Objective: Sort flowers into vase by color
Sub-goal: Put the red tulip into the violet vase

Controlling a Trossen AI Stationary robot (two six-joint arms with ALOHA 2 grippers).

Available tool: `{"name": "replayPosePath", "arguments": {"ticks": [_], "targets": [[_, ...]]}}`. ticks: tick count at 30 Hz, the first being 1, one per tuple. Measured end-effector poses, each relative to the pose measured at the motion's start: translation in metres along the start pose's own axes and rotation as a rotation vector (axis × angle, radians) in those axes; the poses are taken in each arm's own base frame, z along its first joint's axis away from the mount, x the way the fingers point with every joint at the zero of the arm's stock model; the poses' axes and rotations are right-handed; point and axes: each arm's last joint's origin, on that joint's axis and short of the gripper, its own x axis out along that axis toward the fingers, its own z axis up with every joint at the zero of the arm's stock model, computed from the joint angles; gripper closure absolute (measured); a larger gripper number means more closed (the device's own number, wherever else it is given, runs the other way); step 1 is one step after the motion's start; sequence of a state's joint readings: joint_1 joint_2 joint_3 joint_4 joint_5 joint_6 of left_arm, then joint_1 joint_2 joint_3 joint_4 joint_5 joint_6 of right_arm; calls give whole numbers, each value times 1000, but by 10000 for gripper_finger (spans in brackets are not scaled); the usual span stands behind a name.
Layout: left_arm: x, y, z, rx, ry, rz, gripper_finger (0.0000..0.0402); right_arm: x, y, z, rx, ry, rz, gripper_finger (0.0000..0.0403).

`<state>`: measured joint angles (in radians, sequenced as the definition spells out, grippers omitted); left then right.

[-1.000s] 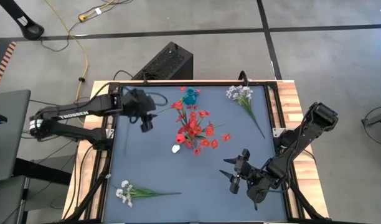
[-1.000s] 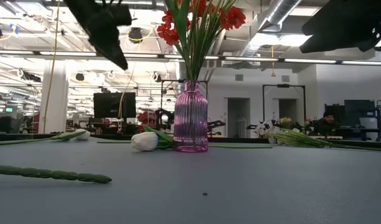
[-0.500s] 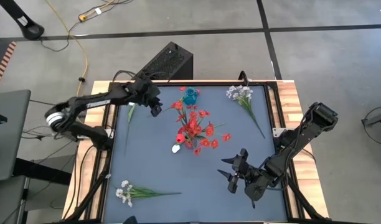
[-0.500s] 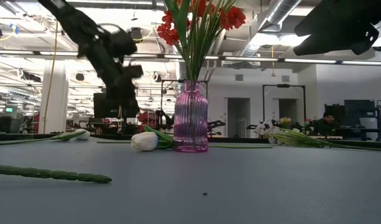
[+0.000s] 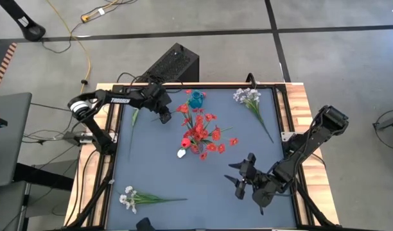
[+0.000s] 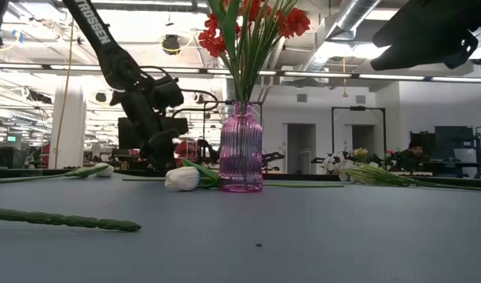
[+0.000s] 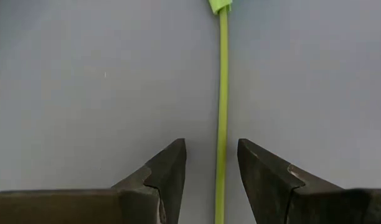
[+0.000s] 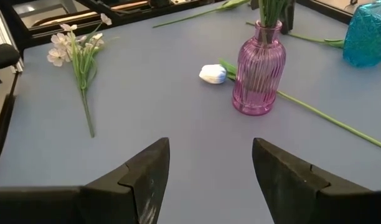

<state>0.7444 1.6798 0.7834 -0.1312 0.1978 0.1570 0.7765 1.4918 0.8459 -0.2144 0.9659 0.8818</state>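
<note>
Table: flat blue-grey tabletop (image 5: 158, 173) with a matt surface and a wooden border; it bears all task items.
Progress: red flowers (image 5: 200, 131) stand bunched in the ribbed pink glass vase (image 6: 241, 147); the red sort appears largely done, though I cannot tell whether every red stem is seated inside.
Remaining: white flowers lie loose, so the white sort is judged not yet begun.
Teal vase: crinkled teal vase (image 5: 196, 99) at the far edge, empty as far as the high view shows.
White sprays: one small-blossom whitish spray (image 5: 139, 198) near the front-left corner; another whitish spray (image 5: 251, 102) at the far right, both on thin green stems.
White tulip: smooth white tulip head (image 6: 182, 178) lying just beside the pink vase base.
Left gripper: left gripper (image 7: 210, 171) low over the far-left table, fingers released and straddling a thin green stem (image 7: 222, 93), not yet clenched.
Right gripper: right gripper (image 5: 243, 177) waits, released, at the front right.
</note>
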Motion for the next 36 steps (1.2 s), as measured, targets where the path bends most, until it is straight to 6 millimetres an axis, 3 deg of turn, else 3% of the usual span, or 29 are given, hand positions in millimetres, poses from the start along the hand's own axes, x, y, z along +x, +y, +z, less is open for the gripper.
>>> {"name": "replayPosePath", "arguments": {"ticks": [9, 17, 21, 26, 36], "targets": [[2, -5, -3, 36, 40, 4, 262, 0, -1, -1, -11, 5, -6, 149], [5, -26, -3, 131, 96, 84, 265, 0, -1, -1, -10, 5, -6, 149], [6, -29, -4, 143, 106, 109, 299, 0, -1, -1, -5, 5, -6, 149], [5, -26, -5, 103, 105, 75, 385, -2, 1, -2, -3, 4, 6, 149], [-1, -11, -5, -3, 80, 38, 401, -7, 3, -4, 8, 7, 25, 149]]}}
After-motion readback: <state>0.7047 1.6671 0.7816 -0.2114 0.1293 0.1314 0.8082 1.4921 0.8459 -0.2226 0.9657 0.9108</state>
